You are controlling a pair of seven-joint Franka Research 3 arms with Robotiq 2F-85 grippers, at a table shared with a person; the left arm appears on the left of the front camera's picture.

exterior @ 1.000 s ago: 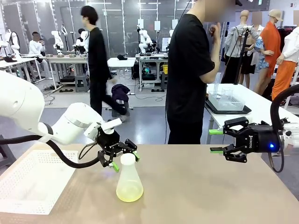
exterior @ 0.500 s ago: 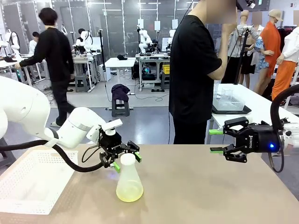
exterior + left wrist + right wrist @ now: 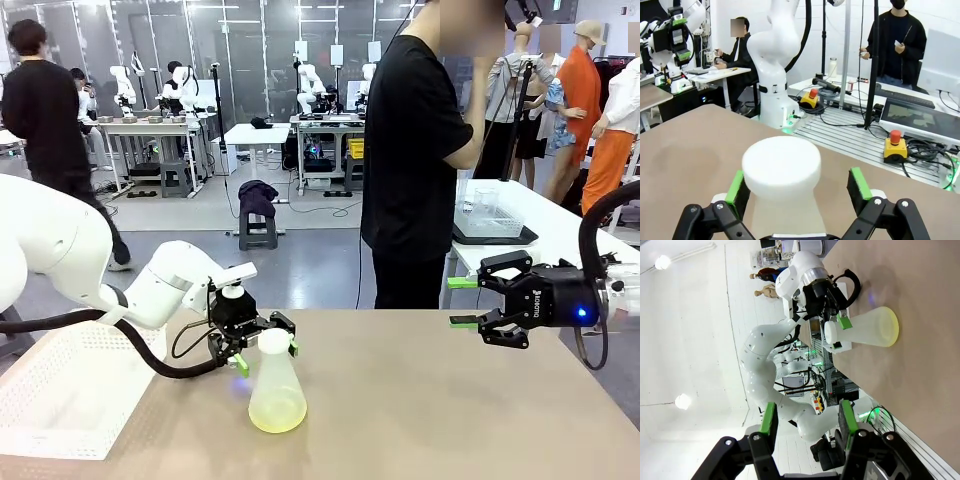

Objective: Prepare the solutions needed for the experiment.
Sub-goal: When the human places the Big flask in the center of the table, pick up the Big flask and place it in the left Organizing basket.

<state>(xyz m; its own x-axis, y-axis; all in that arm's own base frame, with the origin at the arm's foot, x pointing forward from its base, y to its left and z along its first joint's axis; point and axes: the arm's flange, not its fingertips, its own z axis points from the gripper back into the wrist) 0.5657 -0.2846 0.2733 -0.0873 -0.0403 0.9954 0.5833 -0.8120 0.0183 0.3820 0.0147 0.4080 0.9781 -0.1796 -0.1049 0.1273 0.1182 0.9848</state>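
— What has changed at the flask?

— My left jaws (image 3: 262, 353) have come in closer over the last second and now bracket the neck of the flask (image 3: 276, 392), just under its white cap (image 3: 781, 164). They stand wide open; in the left wrist view one green pad (image 3: 736, 185) sits right beside the neck, the other well clear, so nothing is gripped yet.

— And the solution?

— Pale yellow liquid (image 3: 277, 415) pooled in the flask's bottom, the flask upright on the bench (image 3: 450, 400) near the middle, right of the white perforated tray (image 3: 70, 385).

— What does that mean for the job?

— I judge the grasp is next: close on the neck, then lift.

— Your other side?

— My right jaws (image 3: 462, 302) hang partly open and empty above the bench's right side.

— Any writing?

— A small white logo on the right gripper's body, reading ROBOTIQ
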